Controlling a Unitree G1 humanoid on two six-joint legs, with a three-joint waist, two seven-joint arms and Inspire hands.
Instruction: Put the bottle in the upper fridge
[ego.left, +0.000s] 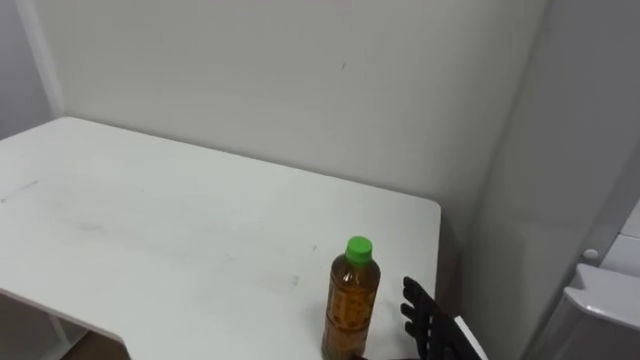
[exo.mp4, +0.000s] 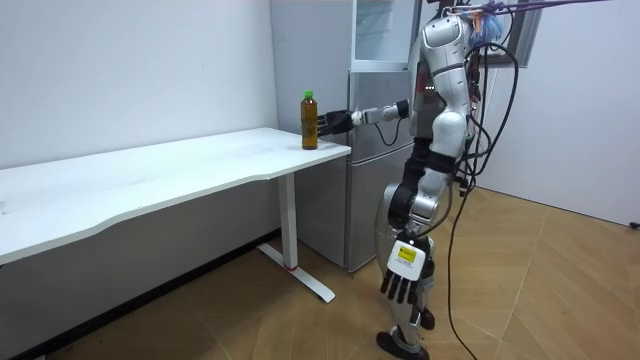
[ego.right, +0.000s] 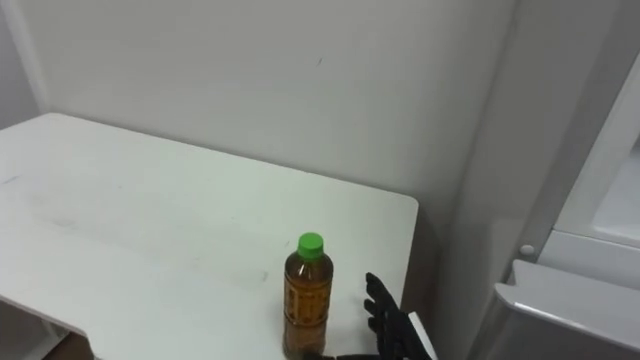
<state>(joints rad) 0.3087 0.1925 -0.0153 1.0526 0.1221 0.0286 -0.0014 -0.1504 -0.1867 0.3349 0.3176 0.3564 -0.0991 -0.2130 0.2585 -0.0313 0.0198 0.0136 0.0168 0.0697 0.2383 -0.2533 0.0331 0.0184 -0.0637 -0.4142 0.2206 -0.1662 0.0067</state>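
Amber bottle (ego.left: 351, 300) with a green cap (ego.left: 359, 248) stood upright on the white table (ego.left: 150, 220), near the end corner closest to the fridge (exo.mp4: 372, 150). Right hand (ego.left: 428, 318) was just beside it on the fridge side, fingers straight and spread, wrapped round nothing. A dark bit at the bottle's base may have been the thumb; couldn't tell if it touched. Left hand (exo.mp4: 400, 288) hung by the leg, fingers relaxed, empty.

Step in hand, my read: the grasp. To do it well, the hand needed to come in level at label height, fingers behind and thumb in front, then close evenly. The bottle was tall and narrow, so a one-sided push before the thumb was set would likely have tipped it, and the table edge was near. Lift straight up before any swing.

Around: plain wall (ego.left: 300, 80) behind the table. The fridge stood just past the table end. Its upper compartment (exo.mp4: 382, 30) looked open, pale shelves showing at about the robot's head level. In the way: the fridge's side panel and a pale ledge (ego.right: 565, 300) on its front sat on the likely swing path.
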